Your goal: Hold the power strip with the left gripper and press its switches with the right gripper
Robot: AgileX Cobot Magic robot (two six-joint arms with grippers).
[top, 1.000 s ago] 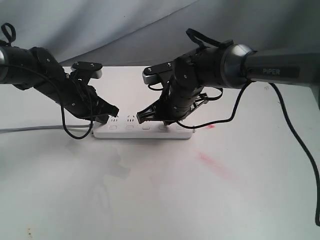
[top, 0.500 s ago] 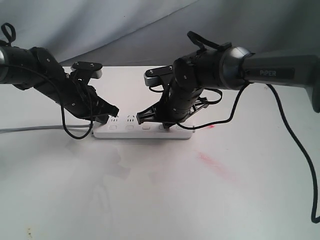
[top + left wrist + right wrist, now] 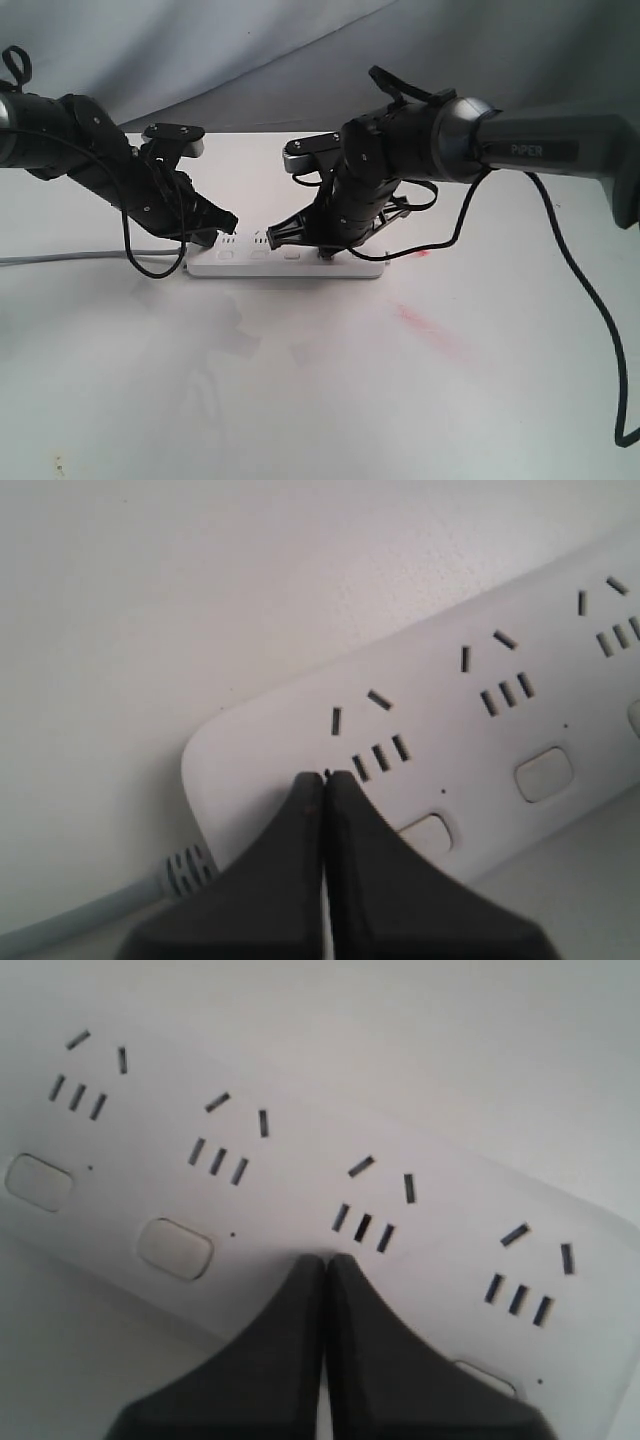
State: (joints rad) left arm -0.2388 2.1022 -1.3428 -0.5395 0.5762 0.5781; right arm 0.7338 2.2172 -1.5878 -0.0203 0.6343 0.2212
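The white power strip [image 3: 290, 265] lies flat across the middle of the table, and its grey cord [image 3: 60, 258] runs off to the left. My left gripper [image 3: 218, 233] is shut. Its tips [image 3: 325, 777] rest on the strip's cord end [image 3: 250, 770], beside the first switch [image 3: 424, 832]. My right gripper [image 3: 325, 252] is also shut, tips [image 3: 325, 1260] down on the strip [image 3: 300, 1190] below a socket set. That set's switch is hidden under the jaws. Neighbouring switches [image 3: 175, 1247] show on either side.
A red smear [image 3: 430, 330] marks the table to the right of the strip. The right arm's black cable [image 3: 600, 300] hangs down at the far right. A grey cloth backdrop [image 3: 300, 50] rises behind the table.
My right gripper has shifted a little to the left along the strip, staying shut. The left gripper and the strip have not moved.
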